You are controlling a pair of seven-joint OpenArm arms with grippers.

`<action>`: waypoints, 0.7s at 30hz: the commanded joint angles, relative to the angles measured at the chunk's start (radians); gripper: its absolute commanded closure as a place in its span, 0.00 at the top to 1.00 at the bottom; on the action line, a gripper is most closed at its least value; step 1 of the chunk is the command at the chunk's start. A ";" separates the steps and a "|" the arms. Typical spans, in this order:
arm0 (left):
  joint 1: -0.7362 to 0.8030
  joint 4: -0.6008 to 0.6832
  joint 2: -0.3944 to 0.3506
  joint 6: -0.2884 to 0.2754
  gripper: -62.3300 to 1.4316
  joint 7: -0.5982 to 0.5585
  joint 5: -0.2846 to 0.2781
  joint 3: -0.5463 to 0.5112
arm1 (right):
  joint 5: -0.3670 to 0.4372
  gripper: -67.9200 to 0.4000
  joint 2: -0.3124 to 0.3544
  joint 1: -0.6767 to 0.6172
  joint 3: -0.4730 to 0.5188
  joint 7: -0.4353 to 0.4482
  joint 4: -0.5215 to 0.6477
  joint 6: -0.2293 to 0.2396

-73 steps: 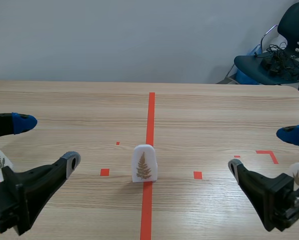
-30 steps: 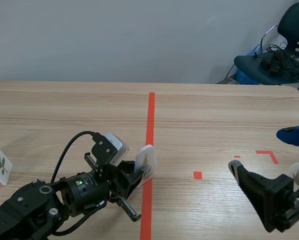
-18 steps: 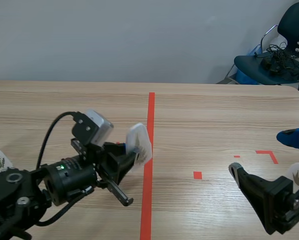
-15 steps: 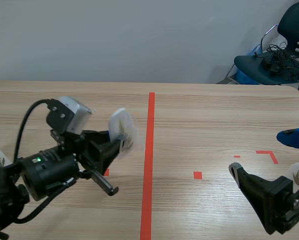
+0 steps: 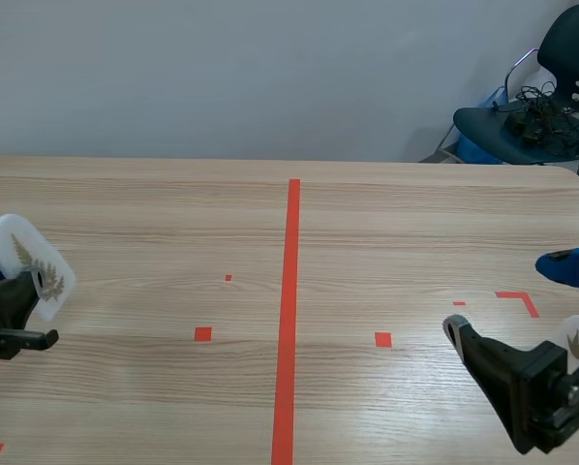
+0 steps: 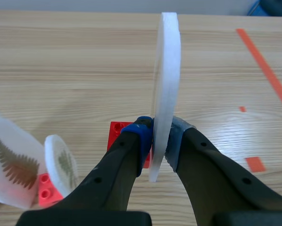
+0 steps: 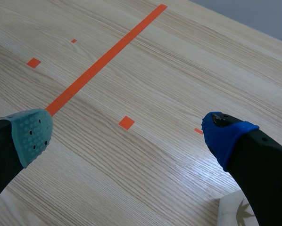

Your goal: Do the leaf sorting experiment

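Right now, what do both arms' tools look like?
Both are black. The left tool has two thick, rounded fingers, one tipped with a blue pad, the other with a grey pad. The right tool matches: a grey-green dotted pad and a bright blue pad.

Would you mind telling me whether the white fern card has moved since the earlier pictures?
Yes. The fern card was carried leftward, away from the centre tape line, and is now clamped in the left hand.
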 commanded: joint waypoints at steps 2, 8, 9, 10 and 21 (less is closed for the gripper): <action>-0.051 -0.068 -0.003 0.006 0.09 -0.021 -0.008 0.011 | 0.007 1.00 -0.001 0.018 0.012 0.015 0.005 0.000; -0.124 -0.227 -0.011 0.016 0.09 -0.062 -0.008 0.011 | 0.007 1.00 -0.001 0.034 0.012 0.010 0.005 0.000; -0.136 -0.249 -0.016 0.016 0.09 -0.070 -0.008 0.011 | 0.007 1.00 -0.001 0.034 0.012 0.010 0.005 0.000; -0.148 -0.272 -0.023 0.028 0.09 -0.081 -0.008 0.009 | 0.007 1.00 -0.001 0.034 0.012 0.010 0.005 0.000; -0.200 -0.394 -0.101 0.109 0.18 -0.125 -0.006 0.009 | 0.007 1.00 -0.001 0.037 0.012 0.010 0.005 0.000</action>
